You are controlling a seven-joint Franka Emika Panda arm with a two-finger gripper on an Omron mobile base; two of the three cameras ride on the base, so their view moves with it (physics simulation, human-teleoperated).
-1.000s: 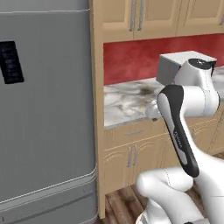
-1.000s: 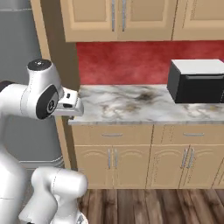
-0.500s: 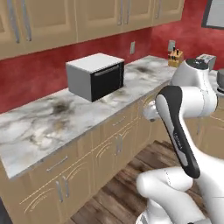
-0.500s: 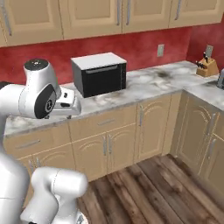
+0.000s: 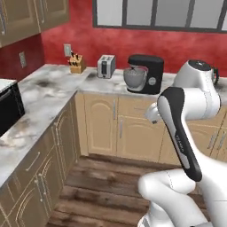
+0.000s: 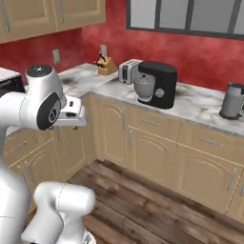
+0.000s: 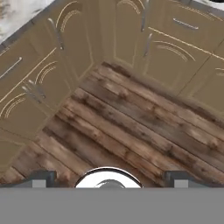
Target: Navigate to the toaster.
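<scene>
The toaster (image 5: 106, 66) is a small silver-grey box with a dark end panel. It stands at the back of the marble counter by the red wall, between a knife block and a black stand mixer, and also shows in the right base view (image 6: 127, 71). My gripper (image 7: 109, 178) hangs over the wooden floor in front of the corner cabinets, well short of the counter. Its fingertips (image 7: 43, 177) stand wide apart, open, with nothing between them. The hand (image 6: 71, 112) is held folded close to the arm.
A knife block (image 5: 77, 63) stands left of the toaster and a black stand mixer (image 5: 144, 73) with a steel bowl right of it. A steel kettle (image 6: 232, 100) stands further right. A black microwave (image 5: 9, 107) sits on the left counter run. Wooden floor (image 7: 131, 127) lies between the cabinets.
The whole picture has swung: the base turned from the fridge, past the microwave, to the corner counter with the toaster. The arm keeps the same folded pose.
</scene>
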